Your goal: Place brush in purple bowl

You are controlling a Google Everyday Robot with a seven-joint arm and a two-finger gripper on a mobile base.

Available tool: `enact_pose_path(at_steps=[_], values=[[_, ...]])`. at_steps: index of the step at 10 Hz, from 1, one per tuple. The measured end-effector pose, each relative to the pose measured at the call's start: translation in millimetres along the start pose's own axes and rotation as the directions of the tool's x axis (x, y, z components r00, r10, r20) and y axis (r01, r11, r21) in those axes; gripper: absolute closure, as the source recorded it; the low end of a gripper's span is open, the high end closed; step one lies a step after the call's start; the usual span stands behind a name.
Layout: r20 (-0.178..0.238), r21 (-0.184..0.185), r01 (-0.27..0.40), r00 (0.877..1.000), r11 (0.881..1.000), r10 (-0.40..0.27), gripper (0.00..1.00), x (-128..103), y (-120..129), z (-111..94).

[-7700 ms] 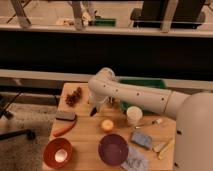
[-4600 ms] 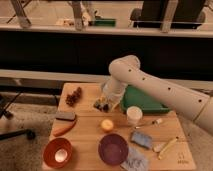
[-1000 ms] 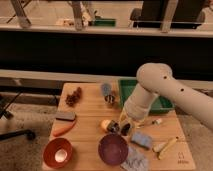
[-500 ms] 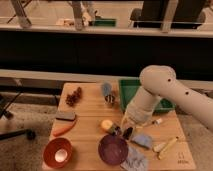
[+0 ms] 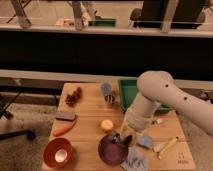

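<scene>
The wooden counter [image 5: 90,107] carries everything. The pale arm [image 5: 155,92] comes in from the right and bends down over its front middle, ending in the gripper's fingers [image 5: 122,139], which are high over the front of the counter. The fingers are closed, but whether they hold or touch anything cannot be told.

Behind the fingers and a little to their right is the green tray [image 5: 128,90], partly hidden by the arm. The purple bowl [image 5: 109,152] sits directly under the fingers and slightly to their left, its back-right rim right below them; whether they touch that rim cannot be told. Well apart to the left of the fingers, at the front corner, stands the orange bowl [image 5: 47,150] with something pale inside.

A crumpled grey thing [image 5: 135,161] lies just in front of the fingers and to their right, beside the purple bowl. A carrot [image 5: 65,130] lies far to the left of the fingers, with a dark flat block [image 5: 66,116] just behind it, and a dark red cluster [image 5: 74,96] further back still. A grey can [image 5: 106,91] stands well behind the fingers, just left of the tray. To their right lie a small blue thing [image 5: 146,141] nearby, then a yellow stick [image 5: 168,147]. A round orange fruit [image 5: 106,125] sits just behind and left of the fingers.
</scene>
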Motion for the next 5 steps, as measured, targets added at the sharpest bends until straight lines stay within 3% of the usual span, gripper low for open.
enact_pose_path(at_steps=[5], values=[[0.028,-0.039,-0.002,1.000,0.999,0.003,1.00,-13,11,17]])
